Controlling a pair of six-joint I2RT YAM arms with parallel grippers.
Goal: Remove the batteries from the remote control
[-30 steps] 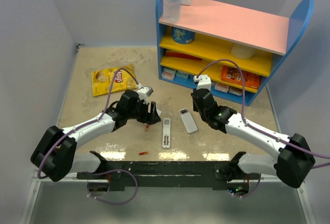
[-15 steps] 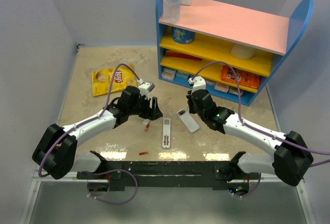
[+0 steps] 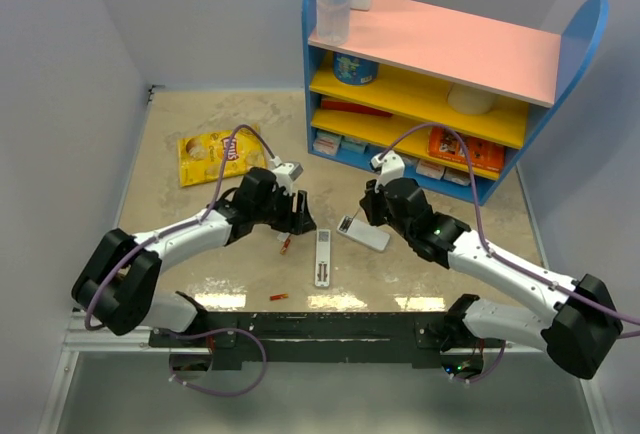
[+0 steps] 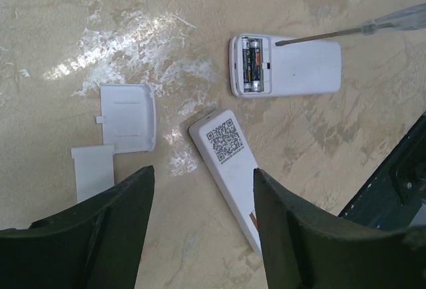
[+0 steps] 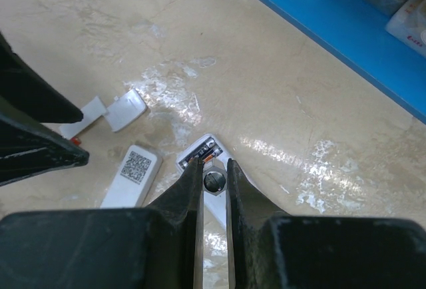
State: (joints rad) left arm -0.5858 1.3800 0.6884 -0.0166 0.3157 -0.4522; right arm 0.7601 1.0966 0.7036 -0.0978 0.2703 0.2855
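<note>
The slim white remote control lies back up on the table, its QR label end showing. Two small red-orange batteries lie loose, one left of the remote and one near the front edge. My left gripper hovers open over the remote's labelled end and holds nothing. My right gripper is shut on a thin screwdriver-like stick. The stick's tip rests at the open battery bay of a wider white device.
Dark cells sit in the wider device's bay. Two white cover pieces lie left of the remote. A yellow chip bag lies at the back left. A blue shelf unit stands at the back right.
My right gripper has moved left with the stick, and the wider device has turned to lie more crosswise. My left gripper has drawn back slightly from the loose battery.
</note>
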